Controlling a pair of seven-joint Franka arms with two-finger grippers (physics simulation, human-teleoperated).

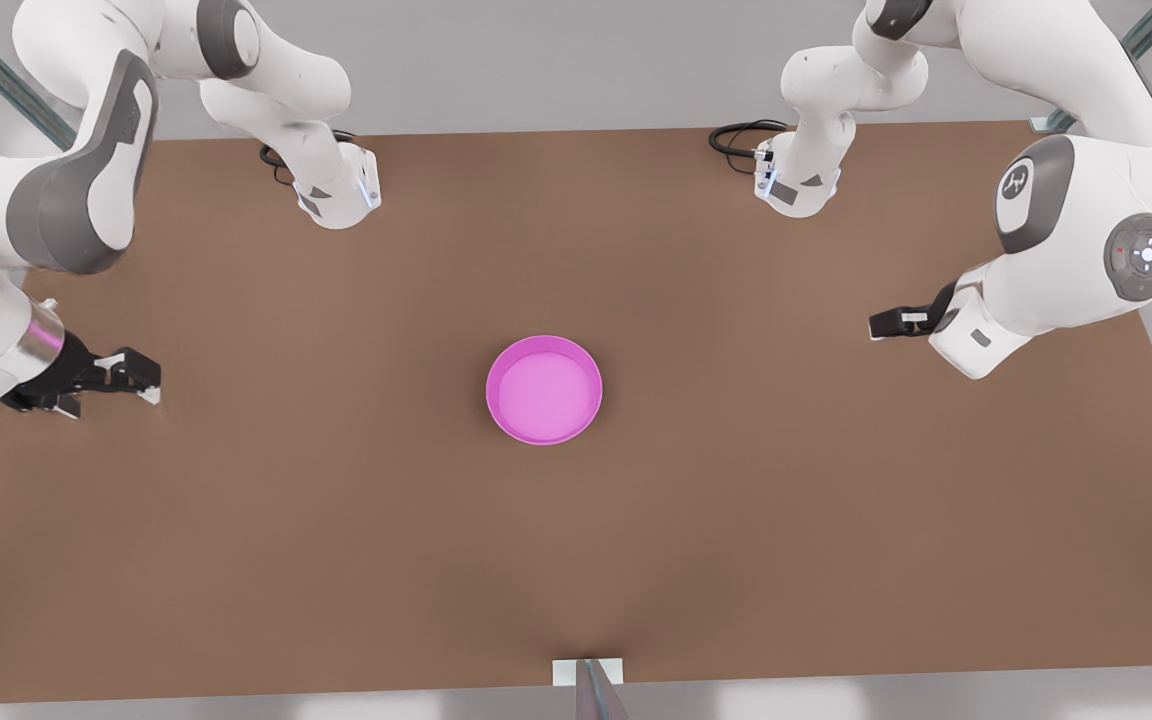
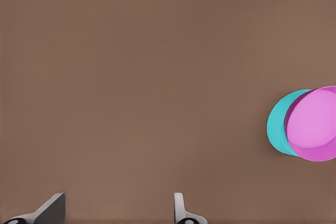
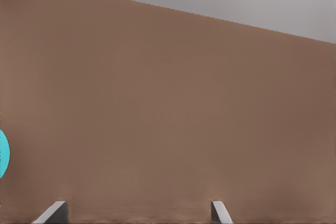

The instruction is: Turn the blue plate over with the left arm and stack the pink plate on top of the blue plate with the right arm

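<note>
— Where is the round shallow magenta-pink plastic plate (image 1: 544, 390) found?

— It is seen near the middle of the flat brown table (image 1: 336, 550), rim up, with its lighter pink inside shown. It is stacked on the round turquoise-cyan plastic plate (image 2: 275, 124). In the front view the turquoise plate is fully covered. In the left wrist view a crescent of it is shown beside the pink one, and in the right wrist view only a sliver can be made out. Which way up it lies cannot be told.

— And how are the grippers placed?

— The left two-finger gripper (image 1: 881, 324) is held low over the table at the front view's right, well apart from the stack. Its fingers are spread and nothing is held between them. The right two-finger gripper (image 1: 141, 378) is held at the front view's left, equally far from the plates, its fingers likewise parted and nothing gripped.
</note>
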